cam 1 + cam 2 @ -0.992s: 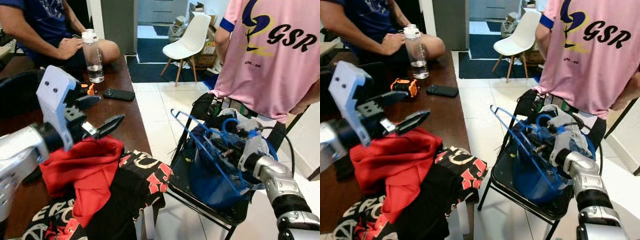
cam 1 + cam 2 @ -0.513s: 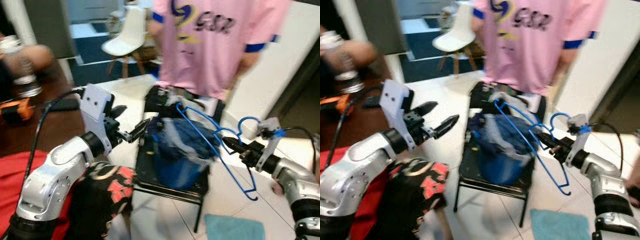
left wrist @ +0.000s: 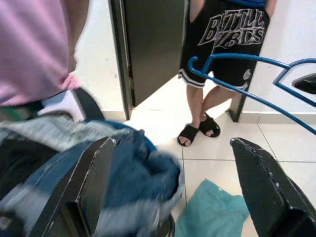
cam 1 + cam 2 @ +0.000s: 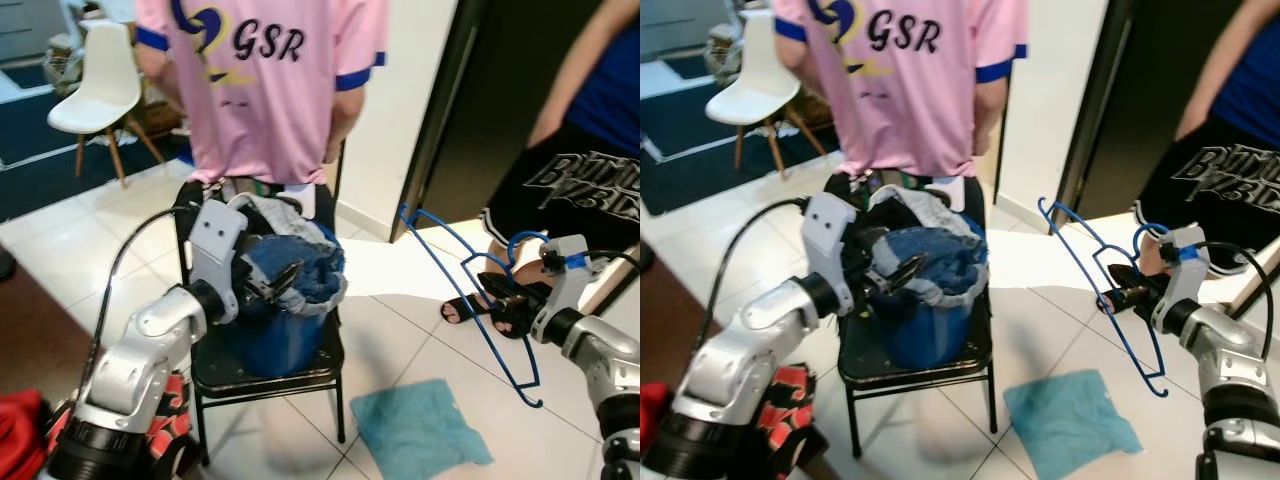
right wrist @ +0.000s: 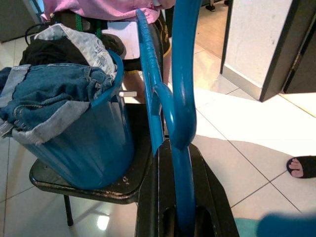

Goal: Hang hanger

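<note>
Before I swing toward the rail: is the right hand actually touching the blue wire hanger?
Touching. The right wrist view shows the blue wire hanger clamped between the right hand's two black fingers, with no gap.

White tiled floor [image 4: 400, 330] (sunlit), dark doorway [image 4: 470, 110], white chair [image 4: 95, 85]
</note>
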You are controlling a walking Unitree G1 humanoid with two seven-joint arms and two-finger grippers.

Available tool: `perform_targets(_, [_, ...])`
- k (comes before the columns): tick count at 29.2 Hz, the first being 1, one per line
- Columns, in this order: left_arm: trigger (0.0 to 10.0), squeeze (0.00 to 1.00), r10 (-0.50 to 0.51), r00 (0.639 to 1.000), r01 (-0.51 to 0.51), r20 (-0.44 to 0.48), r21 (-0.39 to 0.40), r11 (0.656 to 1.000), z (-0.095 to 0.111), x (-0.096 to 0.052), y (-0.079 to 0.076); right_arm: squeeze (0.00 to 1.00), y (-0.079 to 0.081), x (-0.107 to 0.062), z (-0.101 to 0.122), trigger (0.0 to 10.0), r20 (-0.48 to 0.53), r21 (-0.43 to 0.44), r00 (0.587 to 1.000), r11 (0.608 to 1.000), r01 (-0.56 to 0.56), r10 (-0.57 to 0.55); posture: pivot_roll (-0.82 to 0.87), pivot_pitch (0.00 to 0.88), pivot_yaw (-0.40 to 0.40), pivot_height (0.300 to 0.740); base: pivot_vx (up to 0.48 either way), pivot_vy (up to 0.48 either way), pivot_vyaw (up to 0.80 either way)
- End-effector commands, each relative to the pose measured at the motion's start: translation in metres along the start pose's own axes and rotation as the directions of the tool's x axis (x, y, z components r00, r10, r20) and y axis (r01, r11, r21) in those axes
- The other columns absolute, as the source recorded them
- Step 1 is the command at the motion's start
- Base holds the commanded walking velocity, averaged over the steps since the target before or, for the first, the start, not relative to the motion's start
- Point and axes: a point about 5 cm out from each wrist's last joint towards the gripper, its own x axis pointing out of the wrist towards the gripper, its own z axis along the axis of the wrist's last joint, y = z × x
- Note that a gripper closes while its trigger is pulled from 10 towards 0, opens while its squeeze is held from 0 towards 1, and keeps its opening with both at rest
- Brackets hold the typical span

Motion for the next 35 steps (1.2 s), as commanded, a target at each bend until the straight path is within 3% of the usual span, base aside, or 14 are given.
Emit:
perform_targets(1, [10.0,0.0,0.021,1.0,-0.021,-0.002,0.01,1.0,-0.004,0.0,0.002,0.0,0.003,0.002,0.001,10.0,-0.019,-0.028,1.0,0.999,-0.018,0.017,0.05,0.0,-0.043,0.74,0.0,0.0,-0.79])
perform_targets(3, [10.0,0.0,0.092,0.996,-0.092,-0.003,-0.019,0.996,-0.011,0.001,0.008,0.0,0.01,0.008,-0.001,10.0,-0.026,-0.056,0.999,0.998,-0.034,0.033,0.05,0.0,-0.042,0.74,0.0,0.0,0.0])
perform_targets(8, [10.0,0.0,0.151,0.988,-0.151,0.0,-0.045,0.987,-0.017,-0.001,0.015,0.0,0.018,0.016,0.002,10.0,-0.007,-0.078,0.998,0.995,-0.057,0.057,0.05,0.0,-0.044,0.74,0.0,-0.313,0.0])
perform_targets(20, [10.0,0.0,0.19,0.982,-0.188,0.018,-0.057,0.98,-0.022,-0.002,0.022,0.0,0.033,0.026,0.009,10.0,0.003,-0.121,0.995,0.988,-0.099,0.1,0.06,0.0,-0.05,0.74,0.0,-0.469,0.0])
perform_targets(30, [10.0,0.0,0.216,0.976,-0.215,0.016,-0.08,0.973,-0.026,-0.005,0.027,0.0,0.035,0.027,0.009,10.0,-0.009,-0.137,0.995,0.985,-0.104,0.104,0.06,0.0,-0.051,0.74,0.0,-0.463,0.0])
perform_targets(35, [10.0,0.0,0.253,0.968,-0.252,-0.008,-0.091,0.963,-0.033,-0.012,0.037,0.0,0.035,0.026,0.007,10.0,-0.029,-0.151,0.994,0.983,-0.106,0.102,0.06,0.0,-0.052,0.74,0.0,0.0,0.0])
